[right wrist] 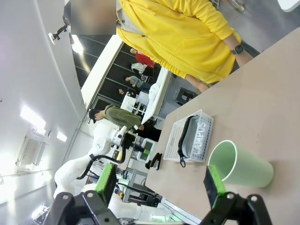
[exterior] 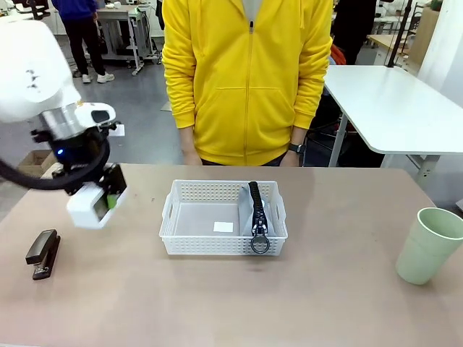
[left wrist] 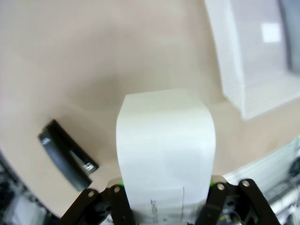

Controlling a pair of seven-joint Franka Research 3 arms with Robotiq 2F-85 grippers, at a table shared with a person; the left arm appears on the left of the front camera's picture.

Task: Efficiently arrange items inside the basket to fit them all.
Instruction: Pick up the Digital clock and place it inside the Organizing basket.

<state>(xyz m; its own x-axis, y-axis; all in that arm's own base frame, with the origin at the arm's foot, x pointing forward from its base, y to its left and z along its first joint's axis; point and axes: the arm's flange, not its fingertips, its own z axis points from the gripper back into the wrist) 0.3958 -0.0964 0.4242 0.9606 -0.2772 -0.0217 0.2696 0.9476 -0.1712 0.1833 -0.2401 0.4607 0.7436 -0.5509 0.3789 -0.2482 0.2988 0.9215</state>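
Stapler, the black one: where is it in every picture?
Front view: the stapler lies on the table at far left, left of the basket.
Left wrist view: stapler at lower left, left of the white box; basket at upper right.
Right wrist view: stapler small, near the middle, just left of the basket.
Shared landmark: the basket.

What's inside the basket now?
The grey pouch stands on edge at the right end of the basket, zipper up. A small white patch lies on the floor. Anything beneath the pouch is hidden.

Box (left wrist: 165, 150) base behind left fingers (left wrist: 120, 205)
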